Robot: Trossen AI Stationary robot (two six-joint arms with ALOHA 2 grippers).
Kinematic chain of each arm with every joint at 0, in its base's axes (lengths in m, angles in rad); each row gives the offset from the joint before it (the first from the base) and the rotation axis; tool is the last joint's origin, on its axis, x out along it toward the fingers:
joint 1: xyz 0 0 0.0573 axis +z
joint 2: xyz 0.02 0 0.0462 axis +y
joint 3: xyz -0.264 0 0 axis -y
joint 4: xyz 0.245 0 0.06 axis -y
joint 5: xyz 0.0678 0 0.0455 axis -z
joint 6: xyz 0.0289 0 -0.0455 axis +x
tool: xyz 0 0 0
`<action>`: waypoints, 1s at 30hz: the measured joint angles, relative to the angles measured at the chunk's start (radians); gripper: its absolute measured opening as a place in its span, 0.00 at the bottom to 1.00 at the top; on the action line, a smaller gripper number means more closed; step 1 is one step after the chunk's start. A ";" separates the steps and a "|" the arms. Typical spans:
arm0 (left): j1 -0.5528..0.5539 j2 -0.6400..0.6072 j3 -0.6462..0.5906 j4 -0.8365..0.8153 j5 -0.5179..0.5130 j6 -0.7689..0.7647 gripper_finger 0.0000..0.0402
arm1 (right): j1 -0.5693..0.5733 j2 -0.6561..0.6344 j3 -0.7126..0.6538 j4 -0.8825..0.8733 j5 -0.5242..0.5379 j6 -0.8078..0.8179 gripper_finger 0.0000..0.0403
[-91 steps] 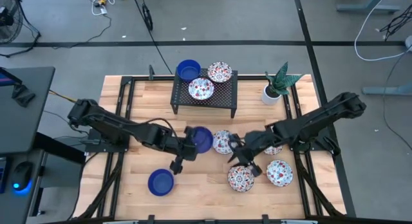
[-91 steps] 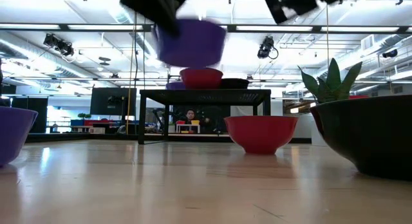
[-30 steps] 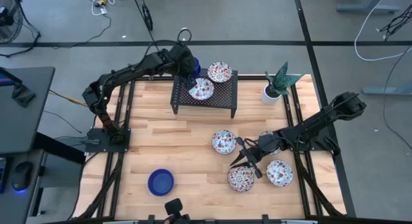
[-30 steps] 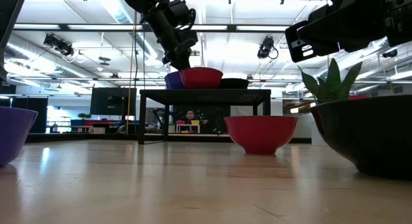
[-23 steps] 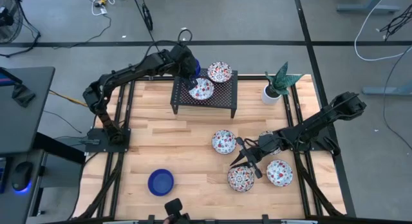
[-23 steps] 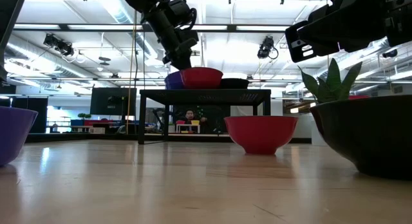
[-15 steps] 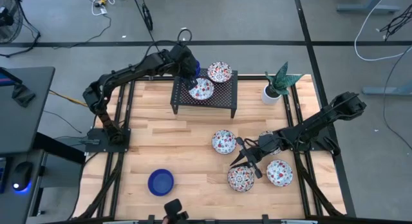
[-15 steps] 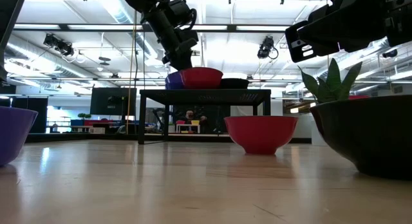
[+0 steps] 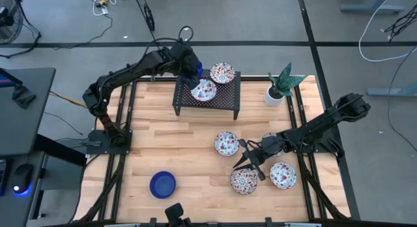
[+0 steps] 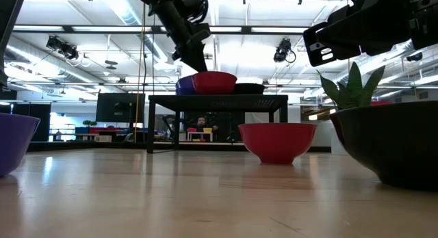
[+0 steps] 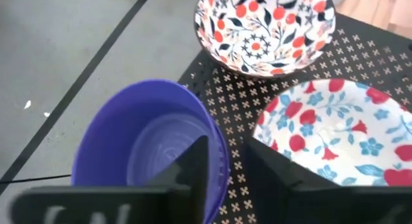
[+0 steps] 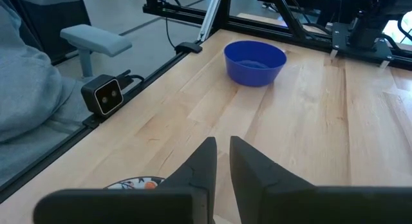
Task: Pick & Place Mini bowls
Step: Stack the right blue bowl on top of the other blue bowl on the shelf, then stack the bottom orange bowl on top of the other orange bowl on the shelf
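Note:
A black mesh rack [image 9: 228, 96] at the table's far side carries a blue mini bowl [image 9: 196, 68] and two floral ones [image 9: 222, 73] [image 9: 202, 90]. My left gripper [image 9: 193, 73] hangs just over the blue bowl [image 11: 148, 153], open. In the left wrist view one finger [image 11: 193, 169] shows over the bowl's hollow and the other [image 11: 277, 176] outside its rim; in the low view the tips [image 10: 200, 65] reach down to the bowls' rims. My right gripper [image 9: 246, 164] hovers among several floral bowls [image 9: 226, 143] [image 9: 243, 181] [image 9: 283, 175], its fingers [image 12: 206, 166] a narrow gap apart and empty.
A second blue bowl [image 9: 163, 184] sits alone near the table's front left. A potted plant [image 9: 279, 87] stands at the far right corner. Bare wood lies between the rack and the near bowls. A person's grey sleeve [image 12: 26, 89] shows beyond the table's edge.
My left gripper has carried the blue bowl from over the middle of the table onto the rack; the bowl now sits there, beside the two floral ones.

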 joint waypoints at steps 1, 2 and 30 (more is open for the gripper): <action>-0.001 0.000 0.000 -0.005 0.000 0.000 0.19 | 0.000 0.000 0.000 0.000 0.000 0.000 0.11; -0.001 0.001 0.000 -0.007 0.001 0.000 0.16 | 0.000 0.000 0.000 0.000 0.000 0.000 0.11; -0.227 -0.130 -0.001 -0.250 -0.023 0.044 0.01 | 0.000 0.000 0.000 -0.068 0.000 0.048 0.11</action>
